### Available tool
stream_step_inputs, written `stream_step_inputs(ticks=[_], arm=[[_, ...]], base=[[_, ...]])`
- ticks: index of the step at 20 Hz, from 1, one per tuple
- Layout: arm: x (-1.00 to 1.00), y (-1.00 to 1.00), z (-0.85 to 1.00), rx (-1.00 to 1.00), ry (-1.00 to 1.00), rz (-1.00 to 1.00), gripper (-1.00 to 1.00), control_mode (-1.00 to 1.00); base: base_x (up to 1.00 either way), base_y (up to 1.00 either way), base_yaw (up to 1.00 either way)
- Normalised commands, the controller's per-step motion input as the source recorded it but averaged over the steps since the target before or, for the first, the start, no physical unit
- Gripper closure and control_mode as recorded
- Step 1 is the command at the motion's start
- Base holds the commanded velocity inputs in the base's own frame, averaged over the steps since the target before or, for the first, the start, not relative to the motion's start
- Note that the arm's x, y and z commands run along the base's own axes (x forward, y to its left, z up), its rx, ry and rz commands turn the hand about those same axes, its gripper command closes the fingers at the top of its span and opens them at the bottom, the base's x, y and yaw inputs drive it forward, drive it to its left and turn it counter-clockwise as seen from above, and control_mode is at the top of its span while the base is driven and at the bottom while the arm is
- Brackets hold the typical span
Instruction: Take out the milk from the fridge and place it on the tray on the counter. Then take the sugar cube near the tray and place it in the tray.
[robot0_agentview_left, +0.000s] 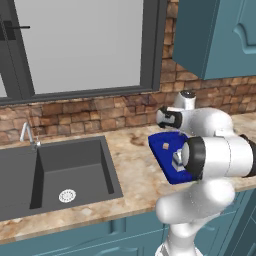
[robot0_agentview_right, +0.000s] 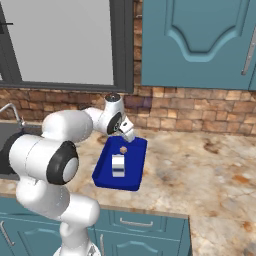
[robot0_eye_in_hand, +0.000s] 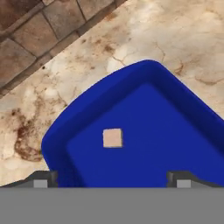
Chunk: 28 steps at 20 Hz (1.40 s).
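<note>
The robot's white arm (robot0_agentview_right: 55, 150) filled the near foreground in both base views, bent at its dark elbow joint and reaching forward over the table (robot0_agentview_right: 200, 170). Its end effector (robot0_eye_in_hand: 113, 178) hung above the far end of the tray (robot0_agentview_right: 132, 172), fingers spread wide with nothing between them; in the hand view the two dark fingertips (robot0_eye_in_hand: 41, 179) stood well apart at either side. The bright blue tray lay on the speckled stone table, just right of the dark sink (robot0_agentview_left: 75, 170). The milk (robot0_agentview_right: 118, 165) stood upright in the tray's middle part, a small white carton with blue markings. The sugar cube (robot0_eye_in_hand: 112, 138) rested on the tray floor beyond the milk, near the rounded far corner, below the open fingers and apart from them. A brick wall (robot0_agentview_right: 200, 117) ran behind the table.
</note>
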Motion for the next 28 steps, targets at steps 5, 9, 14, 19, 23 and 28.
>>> stream_step_inputs(ticks=[5,9,14,19,23,28], arm=[[-0.74,0.03,0.63,-0.01,-0.10,0.00,-1.00,-1.00],[-1.00,0.03,0.64,-0.07,0.00,0.01,-1.00,-1.00],[-1.00,0.04,0.89,-0.08,0.06,0.01,-1.00,-1.00],[-1.00,0.04,0.97,-0.07,0.05,0.02,-1.00,-1.00],[-1.00,0.11,0.80,0.00,0.00,0.03,-1.00,-1.00],[-1.00,0.21,0.78,0.00,-0.01,0.08,-1.00,-1.00]], base=[[0.00,0.00,0.00],[0.00,0.00,0.00],[0.00,0.00,0.00],[0.00,0.00,0.00],[0.00,0.00,0.00],[0.00,0.00,0.00]])
